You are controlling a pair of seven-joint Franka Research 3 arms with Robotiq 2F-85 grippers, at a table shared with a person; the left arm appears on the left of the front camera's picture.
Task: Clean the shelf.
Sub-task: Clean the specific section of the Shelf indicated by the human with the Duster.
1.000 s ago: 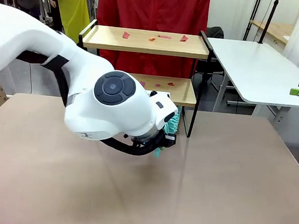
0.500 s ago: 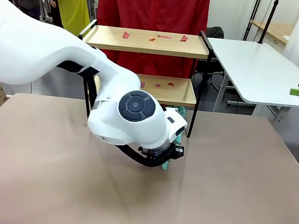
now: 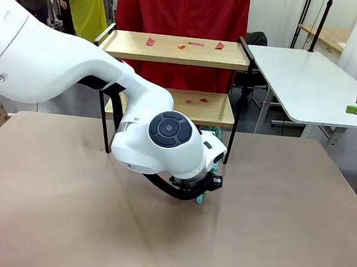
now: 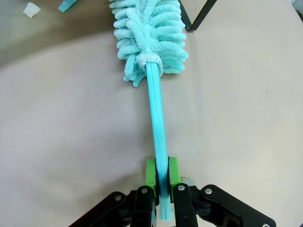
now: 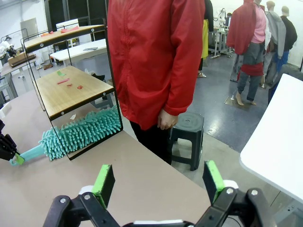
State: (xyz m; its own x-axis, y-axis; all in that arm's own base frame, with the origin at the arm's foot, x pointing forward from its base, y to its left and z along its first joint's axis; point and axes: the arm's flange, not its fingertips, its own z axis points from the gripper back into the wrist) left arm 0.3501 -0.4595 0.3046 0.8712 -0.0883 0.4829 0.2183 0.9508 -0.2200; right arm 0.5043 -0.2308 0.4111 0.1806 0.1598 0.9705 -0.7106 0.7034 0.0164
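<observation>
The shelf (image 3: 130,45), a two-tier rack of light wooden boards in a thin black metal frame, stands upright on its four legs at the middle of the far edge of the tan counter (image 3: 284,211). Its long axis runs left to right across the front view, parallel to that edge, and its open long side faces the robot. Small red scraps (image 3: 150,42) lie scattered on the top board, and more red scraps (image 3: 203,100) lie on the lower board. The left gripper (image 4: 162,172) is low over the counter just in front of the shelf, its fingers clamped on the near end of the handle of a teal duster with a fluffy microfibre head (image 4: 155,94). The duster's long axis runs from the fingers straight away toward the shelf; in the right wrist view the head lies under the lower board, between the legs, close to the counter surface. In the front view the left arm's white wrist housing covers part of the lower tier. A person in a red jacket (image 5: 156,56) stands just behind the shelf, beside a dark stool (image 5: 187,132). A white side table (image 3: 308,82) stands to the right of the shelf. The right gripper (image 5: 158,182) is off to the side, well apart from the shelf, with its fingers spread wide and nothing between them.
</observation>
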